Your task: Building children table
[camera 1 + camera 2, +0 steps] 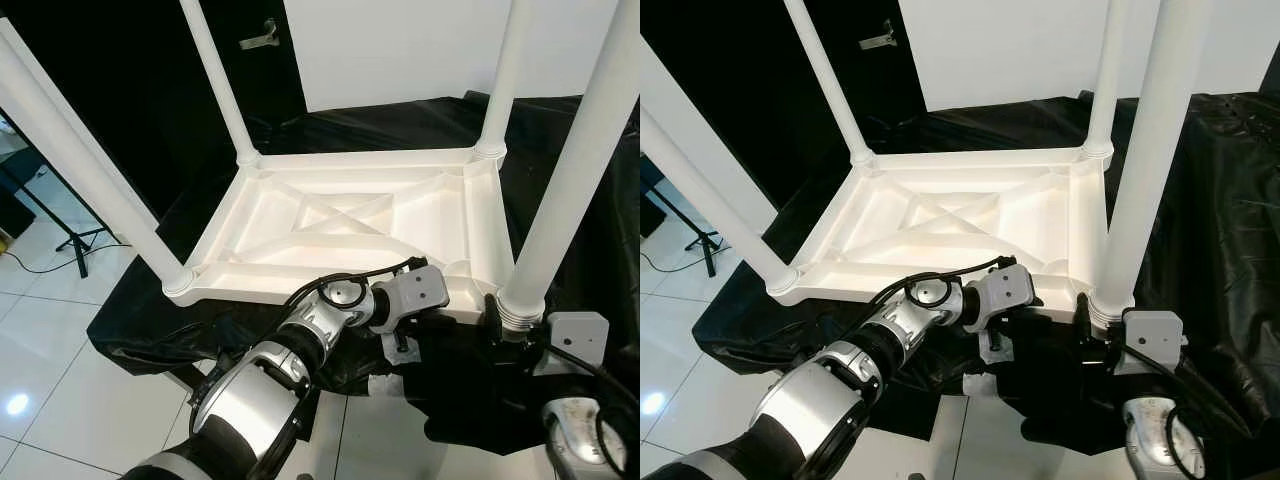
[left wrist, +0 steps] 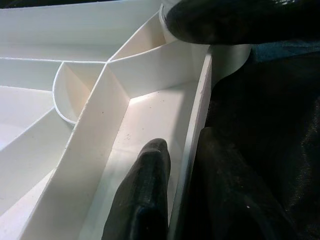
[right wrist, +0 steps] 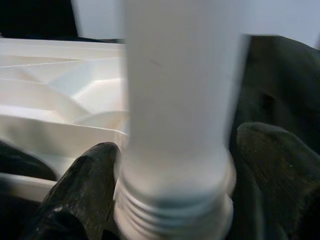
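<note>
**Helper:** You are on the last leg (image 1: 560,190). It stands at 4 o'clock on the upside-down table top (image 1: 340,225), and its screw rings show.

**Operator:** And the hands?

**Helper:** Your right gripper (image 3: 175,170) is open around that leg. Your left gripper (image 2: 177,192) pinches the top's near rim at 6 o'clock. Next you probably keep twisting; the view is blurry.

The robot's silver left arm (image 1: 255,395) has ribbed joints, looping black cables, grey wrist housings and black-fingered hands.
</note>
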Robot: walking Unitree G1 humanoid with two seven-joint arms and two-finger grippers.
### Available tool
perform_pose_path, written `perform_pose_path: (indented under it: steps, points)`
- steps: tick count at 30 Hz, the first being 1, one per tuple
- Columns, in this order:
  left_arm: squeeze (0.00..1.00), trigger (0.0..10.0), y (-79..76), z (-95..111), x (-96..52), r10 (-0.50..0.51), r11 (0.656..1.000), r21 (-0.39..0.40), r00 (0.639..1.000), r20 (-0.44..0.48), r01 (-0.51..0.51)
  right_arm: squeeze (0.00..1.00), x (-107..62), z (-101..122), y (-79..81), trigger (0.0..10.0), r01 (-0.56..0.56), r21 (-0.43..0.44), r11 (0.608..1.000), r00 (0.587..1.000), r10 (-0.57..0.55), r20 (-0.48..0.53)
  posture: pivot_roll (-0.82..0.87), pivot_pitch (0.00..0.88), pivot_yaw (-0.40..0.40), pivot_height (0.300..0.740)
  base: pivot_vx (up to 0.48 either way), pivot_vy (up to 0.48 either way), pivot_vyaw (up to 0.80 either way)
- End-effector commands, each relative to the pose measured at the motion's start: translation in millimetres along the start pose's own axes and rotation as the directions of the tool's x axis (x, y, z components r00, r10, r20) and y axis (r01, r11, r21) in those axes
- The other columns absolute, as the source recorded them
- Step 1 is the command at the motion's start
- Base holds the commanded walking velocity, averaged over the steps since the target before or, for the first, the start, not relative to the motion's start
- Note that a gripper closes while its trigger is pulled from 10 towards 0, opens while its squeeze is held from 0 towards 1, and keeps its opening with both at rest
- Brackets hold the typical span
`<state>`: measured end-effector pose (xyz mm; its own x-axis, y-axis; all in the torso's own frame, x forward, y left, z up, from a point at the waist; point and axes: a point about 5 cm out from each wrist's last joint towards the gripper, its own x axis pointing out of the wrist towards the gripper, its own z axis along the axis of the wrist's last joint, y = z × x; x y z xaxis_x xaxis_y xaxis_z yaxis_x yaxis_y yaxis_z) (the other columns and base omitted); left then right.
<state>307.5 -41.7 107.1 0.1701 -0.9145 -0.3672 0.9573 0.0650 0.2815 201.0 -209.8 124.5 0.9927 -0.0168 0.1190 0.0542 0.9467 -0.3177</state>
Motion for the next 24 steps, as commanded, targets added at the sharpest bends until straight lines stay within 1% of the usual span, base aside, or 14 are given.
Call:
perform_pose_path:
  steps: [1,3,4,6,9,10,11,12,15,19,21,23,24]
  points:
    - [0.00,10.0,-12.2,-15.0,7.1,0.036,0.997,-0.059,0.997,-0.061,-0.040,0.00,4.7,3.5,2.1,10.0,-0.056,-0.001,0.998,0.998,0.056,0.023,-0.07,0.000,0.132,0.740,0.000,0.000,0.00]
    - [0.00,10.0,-13.1,-15.1,7.6,0.035,0.997,-0.062,0.998,-0.060,-0.039,0.00,12.7,10.7,-6.7,10.0,-0.122,-0.035,0.992,0.990,0.124,0.063,-0.07,0.000,0.130,0.740,0.000,0.000,0.00]
    - [0.00,10.0,-13.1,-15.1,7.6,0.035,0.997,-0.062,0.998,-0.060,-0.039,0.00,12.7,10.7,-6.7,10.0,-0.122,-0.035,0.992,0.990,0.124,0.063,-0.07,0.000,0.130,0.740,0.000,0.000,0.00]
    - [0.00,10.0,-13.6,-15.0,8.0,0.036,0.997,-0.064,0.998,-0.058,-0.040,0.00,17.1,13.6,-13.8,10.0,-0.147,-0.057,0.987,0.986,0.151,0.076,-0.07,0.000,0.124,0.740,0.000,0.000,0.00]
    - [0.00,10.0,-13.7,-15.1,8.0,0.037,0.997,-0.066,0.998,-0.057,-0.041,0.00,18.9,14.2,-16.1,10.0,-0.162,-0.062,0.985,0.983,0.166,0.076,-0.07,0.000,0.124,0.740,0.000,0.000,0.00]
    - [0.00,10.0,-13.7,-15.5,7.8,0.039,0.997,-0.067,0.998,-0.058,-0.043,0.00,20.8,12.4,-17.5,3.4,-0.185,-0.057,0.981,0.980,0.189,0.060,-0.06,0.000,0.121,0.740,0.000,0.000,0.00]
    - [0.00,10.0,-13.6,-15.9,7.6,0.041,0.997,-0.068,0.997,-0.059,-0.045,0.00,21.8,9.9,-17.6,0.0,-0.210,-0.040,0.977,0.976,0.212,0.041,-0.06,0.000,0.120,0.740,0.000,0.000,0.00]
    - [0.00,10.0,-13.6,-15.9,7.6,0.041,0.997,-0.068,0.997,-0.059,-0.045,0.00,21.8,9.9,-17.6,0.0,-0.210,-0.040,0.977,0.976,0.212,0.041,-0.06,0.000,0.120,0.740,0.000,0.000,0.00]
    - [0.00,10.0,-12.7,-16.3,6.7,0.045,0.996,-0.069,0.997,-0.061,-0.049,0.00,21.7,4.0,-14.9,0.0,-0.282,0.024,0.959,0.959,0.283,-0.011,-0.06,0.000,0.121,0.740,0.000,0.000,0.00]
    - [0.00,10.0,-11.8,-15.9,6.5,0.047,0.996,-0.067,0.997,-0.061,-0.051,0.00,20.6,1.3,-14.7,0.0,-0.309,0.048,0.950,0.950,0.311,-0.036,-0.06,0.000,0.121,0.740,0.000,0.000,0.00]
    - [0.00,10.0,-12.0,-15.9,6.5,0.046,0.997,-0.065,0.997,-0.061,-0.050,0.00,20.7,0.8,-17.2,0.0,-0.268,0.032,0.963,0.962,0.269,-0.039,-0.06,0.000,0.120,0.740,0.000,0.000,0.00]
    - [0.00,10.0,-12.0,-15.5,6.8,0.046,0.997,-0.065,0.997,-0.060,-0.050,0.00,20.5,-0.3,-18.5,0.0,-0.189,0.045,0.981,0.980,0.191,-0.047,-0.06,0.000,0.119,0.740,0.000,0.000,0.00]
    - [0.00,10.0,-12.1,-15.4,6.9,0.046,0.997,-0.066,0.997,-0.059,-0.049,0.00,18.3,-2.4,-16.5,0.0,-0.145,0.053,0.988,0.988,0.148,-0.055,-0.06,0.000,0.121,0.740,0.000,0.000,0.00]
